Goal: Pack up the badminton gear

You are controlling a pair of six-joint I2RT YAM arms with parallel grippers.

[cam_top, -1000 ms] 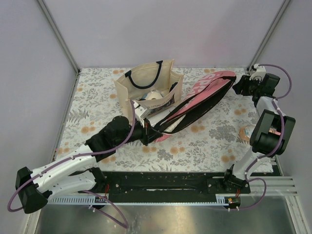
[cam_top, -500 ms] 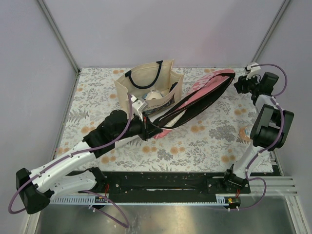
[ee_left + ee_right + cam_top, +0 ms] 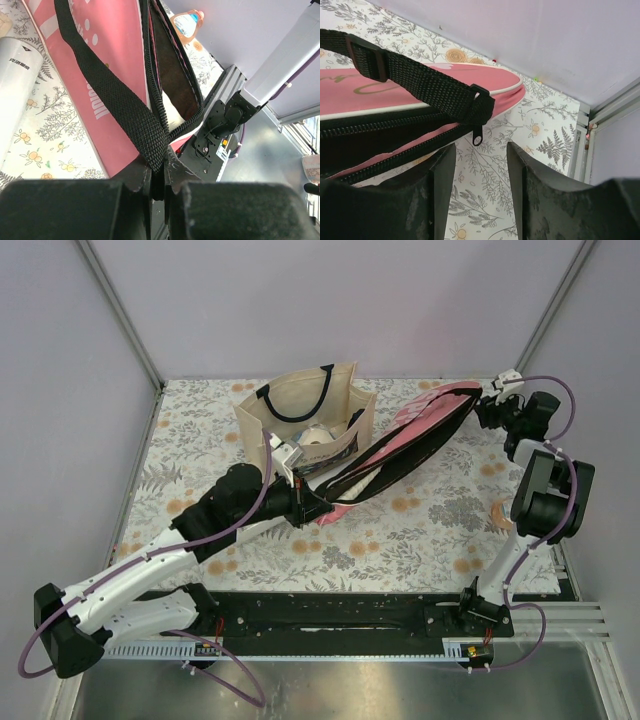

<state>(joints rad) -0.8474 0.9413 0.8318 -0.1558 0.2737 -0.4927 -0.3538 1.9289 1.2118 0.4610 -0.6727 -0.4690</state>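
Counter (image 3: 420, 530) under a floral cloth, walled booth.

- Pink racket-shaped fabric cover (image 3: 425, 425) lies diagonally across the counter. Its narrow end is near the middle and its rounded head end is at the far right corner. The zip along its side is open and dark lining shows in the gap. In the left wrist view something white sits inside the open mouth; I cannot tell what it is.
- Black woven strap (image 3: 112, 97) runs the length of the cover and is stitched on at the head end.
- Left tool (image 3: 159, 184): at the narrow end of the cover, jaws nearly closed and pinching the black strap between them.
- Right tool (image 3: 481, 150): at the head end of the cover, fingers about halfway apart with nothing between them. The small black metal zip pull (image 3: 477, 136) hangs just ahead of the gap, apart from both fingers.
- Long white tube (image 3: 15, 85) lies on the cloth just beside the cover.
- Beige fabric tote bag with black handles (image 3: 300, 400) stands at the far middle, touching or nearly touching the cover's left flank.
- Small clear bottle (image 3: 186, 25) with a pinkish cap is on the counter near the right arm, well apart from the cover.
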